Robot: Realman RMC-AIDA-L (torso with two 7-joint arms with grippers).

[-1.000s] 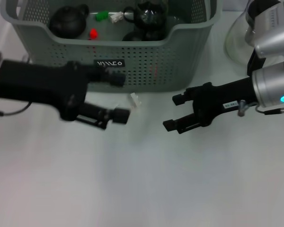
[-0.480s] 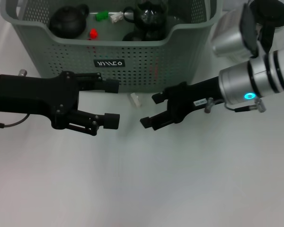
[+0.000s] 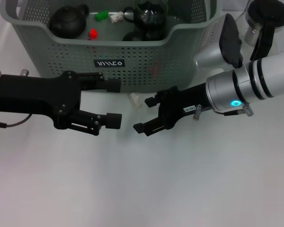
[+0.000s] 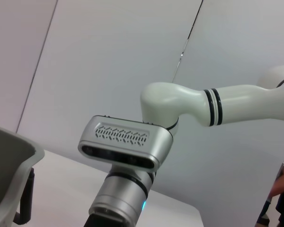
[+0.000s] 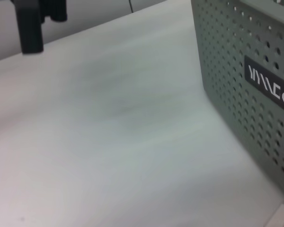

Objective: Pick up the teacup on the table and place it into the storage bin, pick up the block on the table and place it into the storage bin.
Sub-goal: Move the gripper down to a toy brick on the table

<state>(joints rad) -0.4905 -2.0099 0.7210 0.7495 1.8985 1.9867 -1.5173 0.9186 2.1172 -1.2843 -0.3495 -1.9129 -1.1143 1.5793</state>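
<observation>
The storage bin (image 3: 189, 52) stands at the table's far side, its black label (image 3: 109, 63) facing me; its perforated wall (image 5: 236, 80) also shows at the right of the right wrist view. A small white block (image 3: 135, 100) lies on the table just in front of the bin and shows at a corner of the right wrist view (image 5: 281, 218). My right gripper (image 3: 143, 114) is open, its fingertips just right of the block and not touching it. My left gripper (image 3: 113, 103) is open a little left of the block, holding nothing. No teacup shows on the table.
Inside the bin lie a black teapot (image 3: 68, 19), a glass pot with a dark handle (image 3: 149, 16), and green (image 3: 102, 15), red (image 3: 93, 33) and white (image 3: 116, 17) blocks. A glass coffee pot (image 3: 262, 19) stands right of the bin. The left wrist view shows the right arm (image 4: 128, 146).
My right gripper has travelled left across the table, closing in on the white block. The left gripper drew back slightly left and has stayed open.
</observation>
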